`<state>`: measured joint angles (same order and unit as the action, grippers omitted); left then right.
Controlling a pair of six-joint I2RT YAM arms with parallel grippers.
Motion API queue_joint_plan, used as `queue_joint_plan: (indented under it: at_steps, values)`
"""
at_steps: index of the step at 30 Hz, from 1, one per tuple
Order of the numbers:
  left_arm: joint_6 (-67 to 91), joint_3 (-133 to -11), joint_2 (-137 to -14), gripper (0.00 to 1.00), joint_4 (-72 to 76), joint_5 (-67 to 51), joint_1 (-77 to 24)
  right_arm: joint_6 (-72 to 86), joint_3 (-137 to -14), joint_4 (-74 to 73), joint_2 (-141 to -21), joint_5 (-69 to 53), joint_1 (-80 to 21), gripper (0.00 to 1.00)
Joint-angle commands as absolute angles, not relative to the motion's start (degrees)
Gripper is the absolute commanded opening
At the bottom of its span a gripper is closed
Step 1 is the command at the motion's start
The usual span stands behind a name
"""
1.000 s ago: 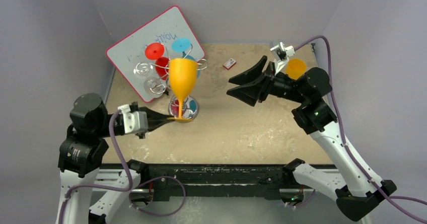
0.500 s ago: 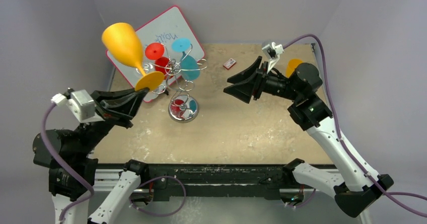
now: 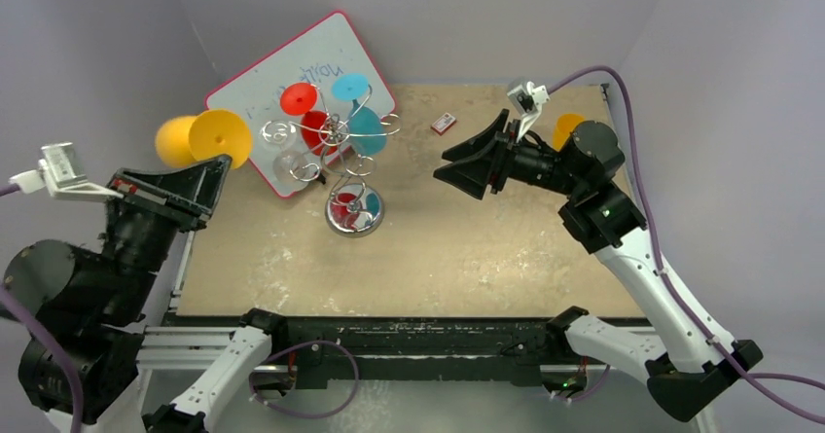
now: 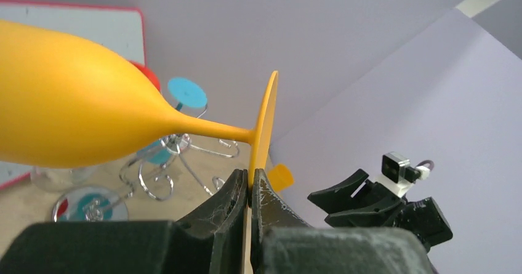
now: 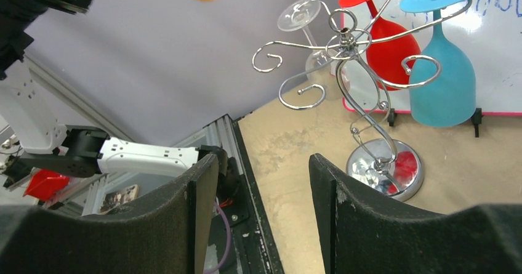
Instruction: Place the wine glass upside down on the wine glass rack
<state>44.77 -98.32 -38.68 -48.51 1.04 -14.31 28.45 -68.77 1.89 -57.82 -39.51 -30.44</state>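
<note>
The orange wine glass (image 3: 193, 139) lies tipped on its side in the air over the table's left edge, left of the wine glass rack (image 3: 352, 175). My left gripper (image 3: 216, 165) is shut on the rim of its round foot (image 4: 265, 123), and the bowl (image 4: 68, 120) points away to the left. The silver wire rack (image 5: 357, 58) stands on its shiny round base (image 5: 385, 169). A red glass (image 3: 309, 122), a teal glass (image 3: 365, 126) and a clear glass (image 3: 282, 146) hang on it upside down. To the right of the rack, my right gripper (image 3: 452, 165) hovers open and empty, facing it.
The pink-framed whiteboard (image 3: 253, 92) leans behind the rack at the back left. A small red and white box (image 3: 444, 123) lies on the table near the back. An orange object (image 3: 567, 126) sits behind my right arm. Grey walls close in on three sides.
My left arm took the orange glass, already held in the air, from in front of the rack, swung it up and to the left, and tipped it from upright onto its side. The right arm shifted slightly.
</note>
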Motion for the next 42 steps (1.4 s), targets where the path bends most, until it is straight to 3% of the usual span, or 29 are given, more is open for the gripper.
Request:
queue_joint_plan:
  at_steps: [1,15,29,42]
  values:
    - [58.0,-96.8,-40.3,0.0,-58.6,2.1,-14.1,27.4,-70.4,2.8,-56.1,-38.3,-30.6,0.59]
    - [67.7,-86.4,-38.8,0.0,-66.7,-5.5,-14.2,24.9,-70.3,0.4,-54.8,-38.6,-30.7,0.6]
    - [71.9,-78.4,-40.1,0.0,-56.3,-13.1,-14.1,23.1,-68.8,-0.2,-52.3,-39.7,-30.7,0.63]
    - [73.8,-76.0,-43.9,0.0,-46.3,-16.0,-14.2,23.1,-68.4,-1.2,-50.6,-38.5,-30.7,0.96]
